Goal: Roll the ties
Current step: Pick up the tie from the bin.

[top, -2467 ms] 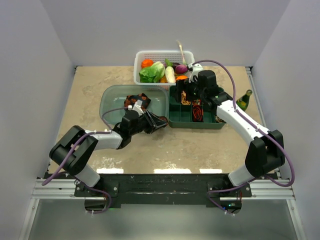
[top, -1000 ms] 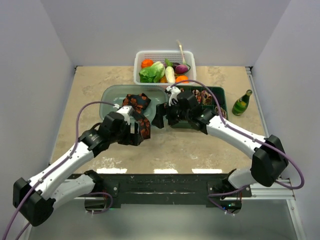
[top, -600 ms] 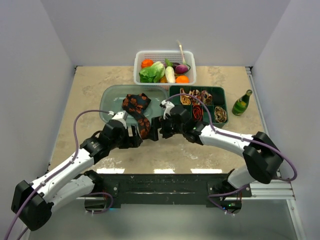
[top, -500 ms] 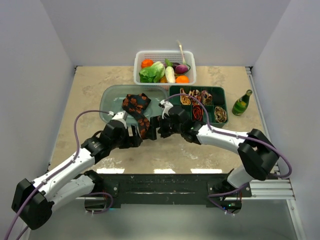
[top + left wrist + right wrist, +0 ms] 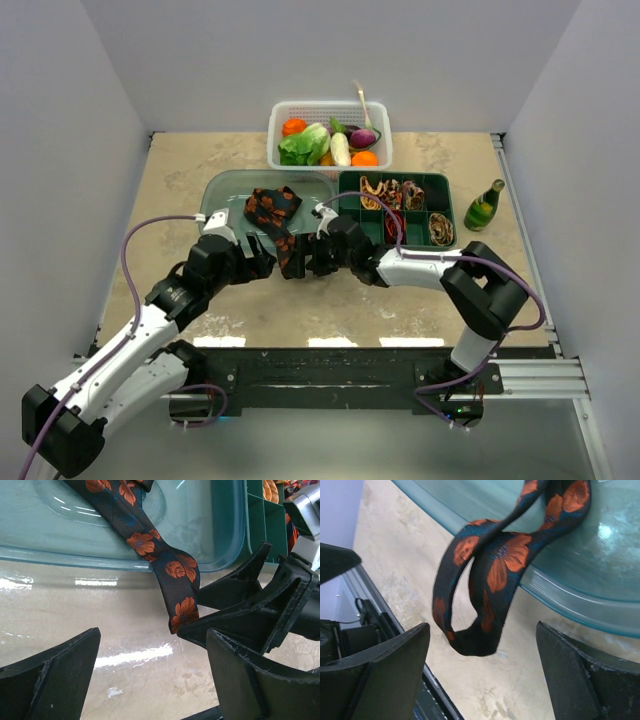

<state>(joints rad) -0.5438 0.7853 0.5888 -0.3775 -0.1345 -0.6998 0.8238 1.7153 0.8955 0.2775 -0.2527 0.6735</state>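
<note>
A black tie with orange-red flowers (image 5: 272, 207) lies bunched in the clear teal tray (image 5: 225, 195). Its narrow end hangs over the tray's near rim down to the table. In the left wrist view the tie (image 5: 175, 575) ends ahead of my open left gripper (image 5: 155, 680), which holds nothing. My right gripper (image 5: 482, 675) is also open. The looped end of the tie (image 5: 490, 580) hangs just ahead of its jaws, not pinched. From above, the left gripper (image 5: 262, 262) and right gripper (image 5: 303, 260) flank the hanging end.
A dark green divided organizer (image 5: 445, 212) right of the tray holds several rolled ties. Behind stands a white basket (image 5: 330, 108) of toy vegetables. A green bottle (image 5: 485, 205) stands at the right. The right gripper's black fingers (image 5: 240, 605) crowd the left wrist view.
The right gripper came from the organizer leftward to the tie's hanging end. The left gripper drew back off the tray to the tie's left. The tie now hangs over the rim.
</note>
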